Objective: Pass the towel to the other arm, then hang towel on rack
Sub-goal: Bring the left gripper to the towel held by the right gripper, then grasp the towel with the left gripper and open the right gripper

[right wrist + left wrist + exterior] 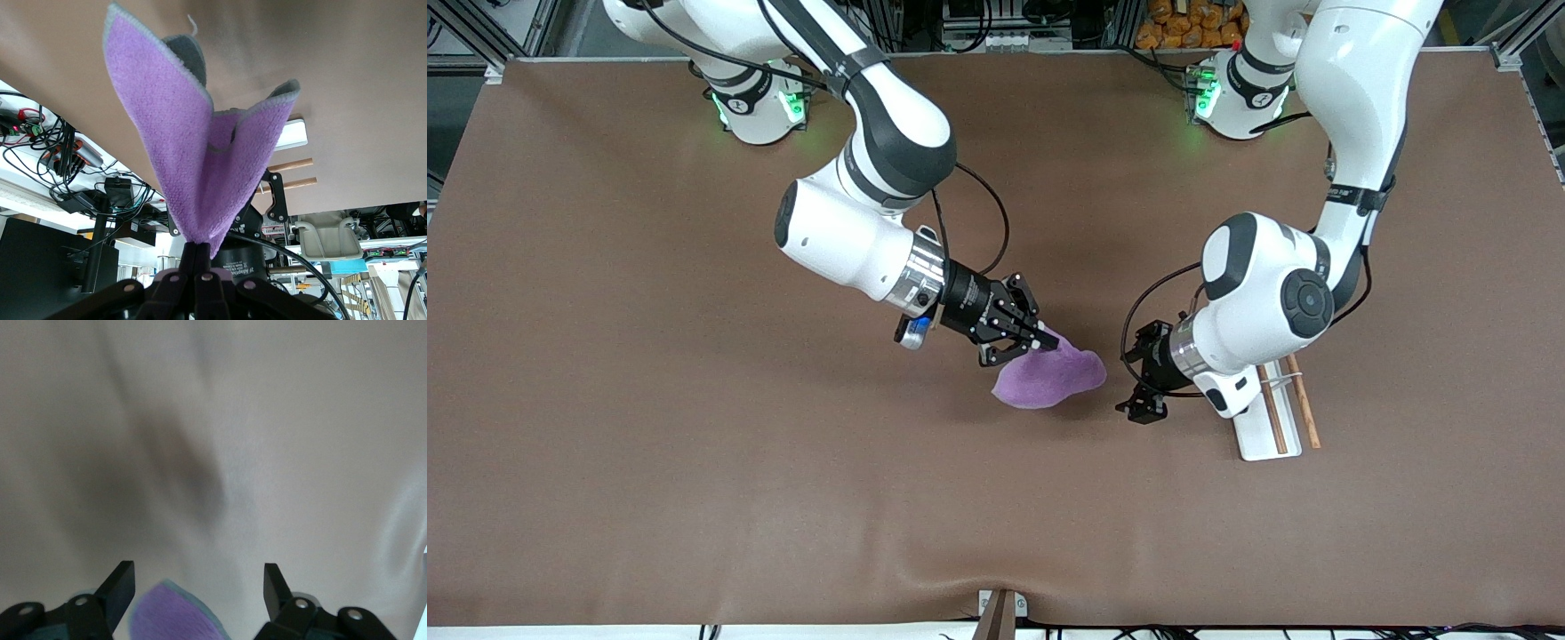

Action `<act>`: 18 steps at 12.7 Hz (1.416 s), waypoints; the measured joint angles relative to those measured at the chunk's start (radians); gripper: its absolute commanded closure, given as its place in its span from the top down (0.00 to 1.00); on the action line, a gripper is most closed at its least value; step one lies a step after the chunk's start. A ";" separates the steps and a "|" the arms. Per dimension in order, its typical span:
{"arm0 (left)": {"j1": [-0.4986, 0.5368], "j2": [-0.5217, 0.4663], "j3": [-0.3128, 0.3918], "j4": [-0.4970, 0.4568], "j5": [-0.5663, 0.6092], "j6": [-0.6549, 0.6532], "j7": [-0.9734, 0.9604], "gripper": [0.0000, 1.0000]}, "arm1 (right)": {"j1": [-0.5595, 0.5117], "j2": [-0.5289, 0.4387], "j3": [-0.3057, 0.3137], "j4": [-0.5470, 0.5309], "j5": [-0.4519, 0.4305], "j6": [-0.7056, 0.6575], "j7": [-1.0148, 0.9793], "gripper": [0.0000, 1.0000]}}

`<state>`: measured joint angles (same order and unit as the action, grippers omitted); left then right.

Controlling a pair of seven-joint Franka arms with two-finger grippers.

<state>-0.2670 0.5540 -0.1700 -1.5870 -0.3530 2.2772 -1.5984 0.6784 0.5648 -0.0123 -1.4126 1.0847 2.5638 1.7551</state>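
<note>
Handover not yet done. Right gripper [1040, 342] pinches the towel [1049, 378] above mid-tabletop; left gripper [1143, 382], jaws spread and empty, is just beside it. The rack [1267, 440] is bare.

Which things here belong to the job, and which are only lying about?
Job:
- towel, pinched in the shut right gripper over the table
- left gripper, fingers apart, beside the towel
- rack, at the left arm's end, partly under that arm

Lying about:
- brown table cover
- cables by the bases
</note>
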 measured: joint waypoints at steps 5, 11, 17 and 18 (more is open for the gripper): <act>-0.020 0.017 0.001 0.010 -0.028 0.000 -0.045 0.76 | 0.000 0.000 0.000 0.000 -0.001 -0.001 0.000 0.00; -0.021 0.020 0.001 0.011 -0.029 0.000 -0.072 0.69 | 0.000 0.000 0.000 0.000 -0.002 -0.001 0.000 0.00; -0.038 0.025 0.000 0.011 -0.030 -0.001 -0.096 0.32 | 0.000 0.000 0.000 0.000 -0.003 -0.002 0.000 0.00; -0.039 0.025 0.000 0.011 -0.030 -0.001 -0.096 0.24 | 0.000 0.000 0.000 0.000 -0.004 -0.002 0.000 0.00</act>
<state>-0.3057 0.5792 -0.1699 -1.5761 -0.3826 2.2766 -1.6941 0.6784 0.5652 -0.0128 -1.4126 1.0811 2.5620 1.7550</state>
